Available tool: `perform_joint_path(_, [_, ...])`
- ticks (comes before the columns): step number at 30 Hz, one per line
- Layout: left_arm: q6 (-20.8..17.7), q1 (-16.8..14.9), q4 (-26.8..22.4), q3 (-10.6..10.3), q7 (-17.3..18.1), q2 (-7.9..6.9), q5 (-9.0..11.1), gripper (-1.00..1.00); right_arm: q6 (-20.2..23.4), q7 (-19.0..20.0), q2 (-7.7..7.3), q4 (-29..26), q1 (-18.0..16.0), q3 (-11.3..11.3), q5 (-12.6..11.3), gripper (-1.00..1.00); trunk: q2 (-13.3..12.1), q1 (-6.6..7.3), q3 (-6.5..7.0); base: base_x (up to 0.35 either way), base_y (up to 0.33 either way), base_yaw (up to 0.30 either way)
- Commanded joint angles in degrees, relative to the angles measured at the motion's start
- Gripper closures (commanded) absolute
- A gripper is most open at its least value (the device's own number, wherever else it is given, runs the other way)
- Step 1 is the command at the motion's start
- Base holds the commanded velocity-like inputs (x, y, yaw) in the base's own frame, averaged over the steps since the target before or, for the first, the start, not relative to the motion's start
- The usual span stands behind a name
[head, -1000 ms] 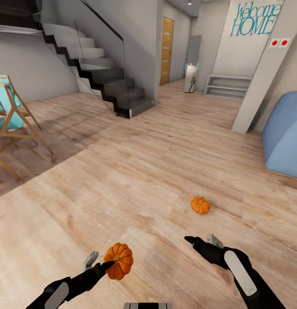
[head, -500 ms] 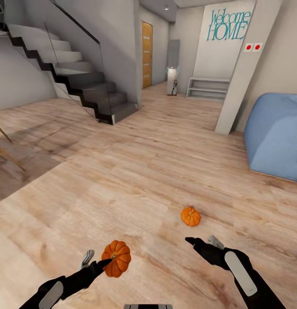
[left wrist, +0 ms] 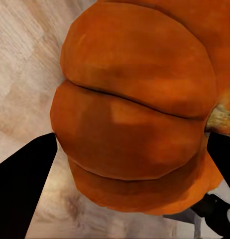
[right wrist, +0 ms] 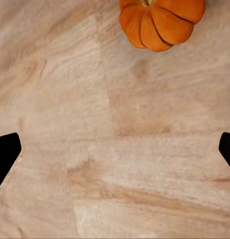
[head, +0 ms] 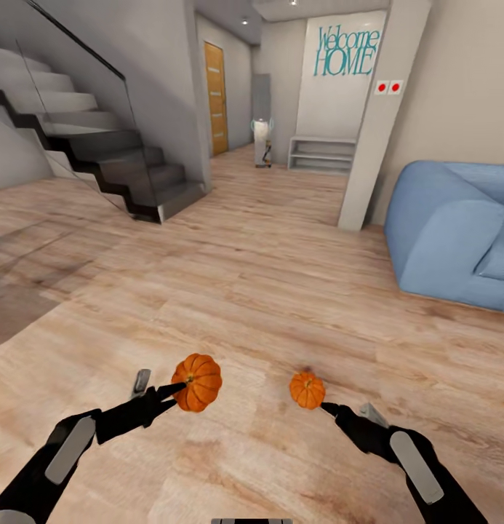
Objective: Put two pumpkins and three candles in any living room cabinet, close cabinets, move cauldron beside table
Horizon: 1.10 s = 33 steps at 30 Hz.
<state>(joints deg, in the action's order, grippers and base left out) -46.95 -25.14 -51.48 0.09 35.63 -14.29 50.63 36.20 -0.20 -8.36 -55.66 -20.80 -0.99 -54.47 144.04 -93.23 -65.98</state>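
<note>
With the view swinging right, the left hand (head: 164, 394) is still gripping one ribbed orange pumpkin (head: 197, 382) while the right hand (head: 348, 415), spread wide and empty, is now closing on the second small orange pumpkin (head: 307, 389) lying on the pale wooden floor (head: 266, 291) at its eleven o'clock, ready for pickup.

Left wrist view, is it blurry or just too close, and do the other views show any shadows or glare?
Left wrist view: the held pumpkin sits so close it looks soft, its edges cropped. Head view: even light, a faint shadow behind the floor pumpkin, no glare. Right wrist view: sharp wood grain, no harsh shadow.
</note>
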Motion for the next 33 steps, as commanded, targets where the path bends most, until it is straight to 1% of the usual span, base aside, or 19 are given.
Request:
perform_joint_path(1, [-0.51,0.0,-0.1,0.63,0.11,-0.13,0.52,1.0,0.34,0.65,0.02,-0.09,-0.03,-0.2,-0.11,-1.0,0.02,-0.01,0.02,0.137,0.0,-0.229])
perform_joint_path(2, [-0.54,0.0,-0.1,1.34,0.23,-0.24,0.59,1.0,0.43,1.04,0.01,-0.17,-0.03,-0.45,-0.14,-1.0,0.02,-0.01,0.08,0.087,0.0,-0.229])
perform_joint_path(3, [-0.6,0.05,-0.27,2.34,0.33,-0.31,0.64,1.0,0.73,1.33,-0.05,-0.29,-0.03,-1.83,-0.17,-1.0,0.02,-0.01,0.14,0.045,0.0,-0.187])
perform_joint_path(7, [-0.75,0.08,-0.37,3.45,0.21,-0.2,0.68,1.0,1.77,0.78,-0.1,0.17,-0.03,-9.09,-0.25,-1.0,0.02,-0.01,0.21,0.017,0.0,-0.069])
perform_joint_path(9, [-0.81,0.09,-0.31,3.4,0.09,-0.14,0.73,1.0,2.88,-1.36,-0.08,0.53,-0.03,-12.94,-0.36,-1.0,0.02,-0.01,0.22,0.003,0.0,-0.012])
perform_joint_path(11, [-1.58,0.09,-0.08,3.35,0.05,-0.08,0.75,1.0,3.13,-2.68,-0.08,0.74,-0.03,-14.95,-0.34,-1.0,0.02,-0.01,0.22,0.001,0.0,-0.004])
perform_joint_path(12, [-3.42,0.09,-0.18,3.35,0.0,-0.06,0.69,1.0,2.82,-3.55,-0.07,1.05,-0.06,-15.4,-0.28,-1.0,0.02,-0.01,0.22,0.0,0.0,-0.001])
perform_joint_path(14, [-6.94,0.09,-0.36,3.44,-0.08,0.03,0.28,1.0,2.3,-5.11,-0.07,3.19,-0.36,-15.68,-0.23,-1.0,0.02,-0.01,0.22,0.0,0.0,0.0])
perform_joint_path(16, [-8.19,0.09,-0.42,3.48,-0.11,0.0,0.31,1.0,2.1,-5.66,-0.07,6.3,-0.55,-15.64,0.18,-1.0,0.02,-0.01,0.22,0.0,0.0,0.0])
perform_joint_path(17, [-8.61,0.09,-0.44,3.5,-0.12,-0.02,0.26,1.0,1.98,-5.81,-0.06,9.71,-1.27,-15.52,0.58,-1.0,0.02,-0.01,0.22,0.0,0.0,0.0])
perform_joint_path(18, [-8.76,0.09,-0.45,3.5,-0.12,-0.02,0.2,1.0,1.74,-5.83,0.05,11.66,-2.19,-15.44,0.78,-1.0,0.02,-0.01,0.22,0.0,0.0,0.0])
perform_joint_path(19, [-8.9,0.09,-0.45,3.51,-0.12,-0.03,0.08,1.0,0.47,-5.85,0.16,13.87,-3.67,-15.19,0.88,-1.0,0.02,-0.01,0.22,0.0,0.0,0.0])
perform_joint_path(21, [-8.98,0.09,-0.46,3.51,-0.13,-0.03,-0.02,1.0,-2.26,-5.91,0.28,15.7,-5.38,-13.88,0.84,-1.0,0.02,-0.01,0.22,0.0,0.0,0.0])
perform_joint_path(22, [-9.01,0.09,-0.46,3.54,-0.13,-0.03,-0.05,1.0,-3.94,-5.95,0.32,17.02,-6.45,-11.99,0.77,-1.0,0.02,-0.01,0.22,0.0,0.0,0.0])
perform_joint_path(24, [-9.03,0.09,-0.48,3.56,-0.13,-0.07,0.06,1.0,-5.65,-5.95,0.54,19.42,-8.72,-8.96,0.83,-1.0,0.02,-0.01,0.22,0.0,0.0,0.0])
perform_joint_path(25, [-9.03,0.09,-0.5,3.58,-0.13,-0.09,0.1,1.0,-6.46,-5.92,0.72,20.26,-9.73,-8.23,0.87,-1.0,0.02,-0.01,0.22,0.0,0.0,0.0])
perform_joint_path(28, [-8.99,0.09,-0.54,3.6,-0.06,-0.07,0.24,1.0,-9.14,-5.85,1.35,21.84,-11.95,-6.88,0.89,-1.0,0.02,-0.01,0.22,0.0,0.0,0.0])
perform_joint_path(31, [-8.96,0.09,-0.55,3.7,0.07,-0.1,0.41,1.0,-10.15,-5.33,1.42,21.99,-12.32,-6.55,0.9,-1.0,0.02,-0.01,0.22,0.0,0.0,0.0])
perform_joint_path(33, [-8.96,0.09,-0.55,3.78,0.16,-0.11,0.45,1.0,-10.43,-5.16,1.42,22.05,-13.22,-6.51,0.88,-1.0,0.02,-0.01,0.22,0.0,0.0,0.0])
